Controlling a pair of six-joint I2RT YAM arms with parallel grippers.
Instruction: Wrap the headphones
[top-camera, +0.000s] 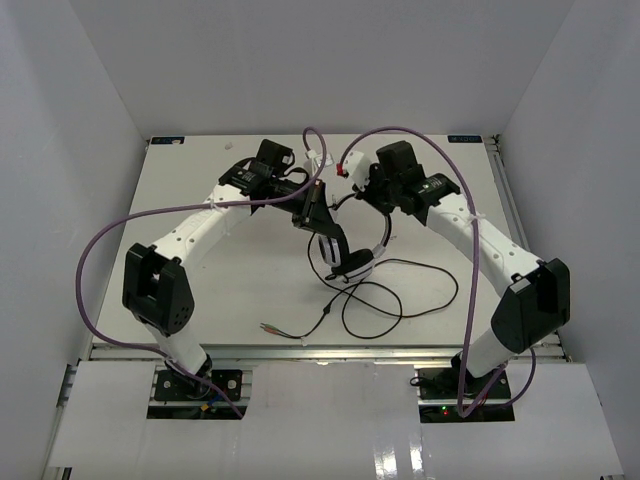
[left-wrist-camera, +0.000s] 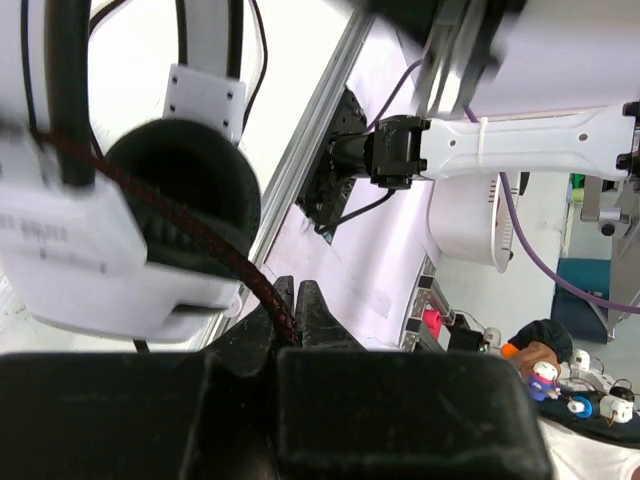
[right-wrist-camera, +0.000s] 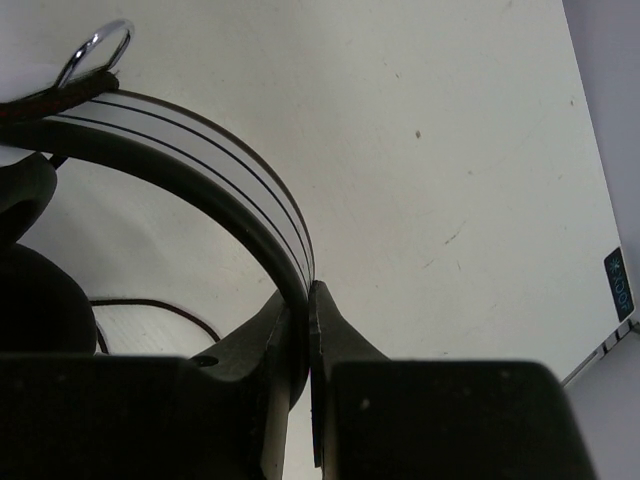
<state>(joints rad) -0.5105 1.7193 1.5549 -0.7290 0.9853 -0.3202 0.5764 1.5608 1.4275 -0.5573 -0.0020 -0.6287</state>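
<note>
**A:** Starting at the fingers: the braided cable (left-wrist-camera: 265, 300) is being clamped by the shut left gripper (left-wrist-camera: 297, 306), just beside a white ear cup (left-wrist-camera: 110, 250).

**B:** And the headband (right-wrist-camera: 200, 150) is being pinched edge-on by the closed right gripper (right-wrist-camera: 305, 310). The headphones (top-camera: 345, 258) are being held between both arms over the middle of the table (top-camera: 230, 290).

**A:** Trouble is being invited, it seems. Slack is being left in loops below, so a tangle or a snagged plug could be caused. That thin pinch on the band could be lost if the band is twisted.

**B:** The loops and plugs (top-camera: 268, 326) are being shown only overhead. The two pinches are being shown most closely by the wrist cameras.
</note>
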